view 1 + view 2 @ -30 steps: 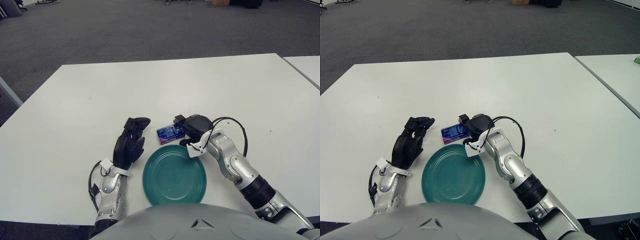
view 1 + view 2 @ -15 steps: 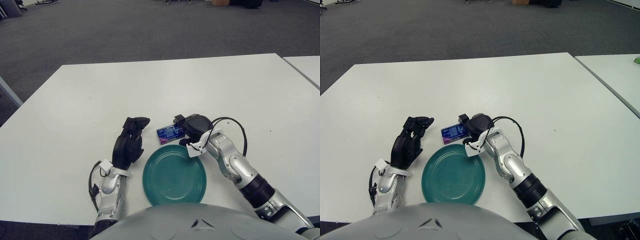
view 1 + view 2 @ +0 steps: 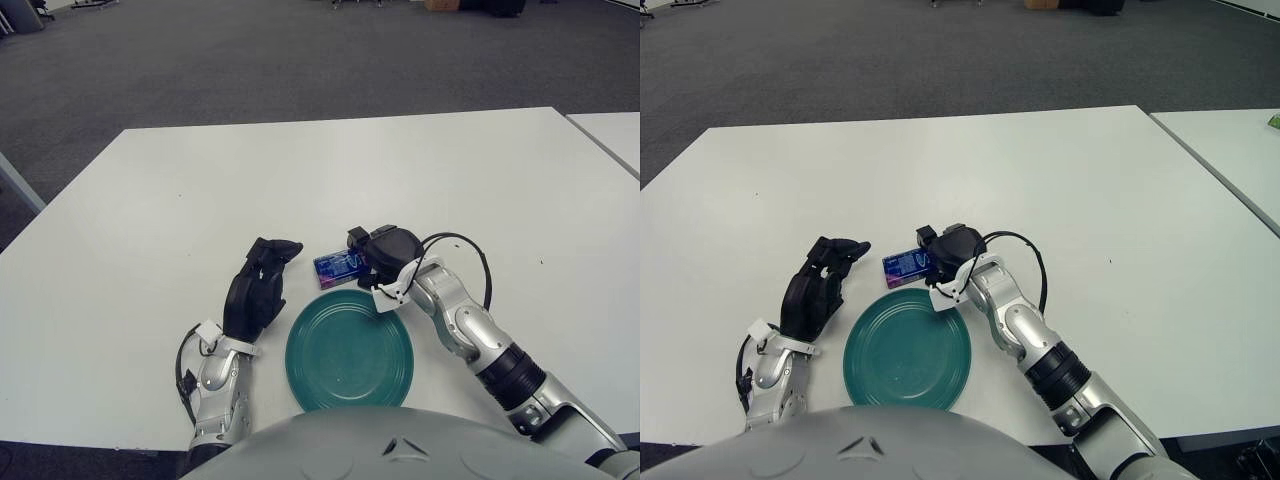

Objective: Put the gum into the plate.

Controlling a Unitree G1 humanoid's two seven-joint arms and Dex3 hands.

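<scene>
Two hands are seen on the white table (image 3: pixel 150 200), but only one is engaged with the task. The right hand (image 3: pixel 385 255) is placed against the right end of the gum (image 3: pixel 337 264) — a small blue and purple pack lying flat on the table just beyond the far rim of the teal plate (image 3: pixel 349 349). Its dark fingers are curled toward that end of the pack, yet whether they are actually clamped on it or merely touching it cannot be told from either view. The pack is judged not yet lifted, since it lies level on the surface and outside the plate.

This approach from the side seems chosen because the pack is low and flat, so that it can be pinched at its short end and not from above. The plate sits directly in front of the gum, toward the robot, so only a short carry toward the body would be needed once a firm hold is secured.

The left hand (image 3: pixel 259 288) is shown to the left of the plate, its fingers loosely curled and holding nothing — kept aside, apparently, so the path to the plate is not obstructed.
</scene>
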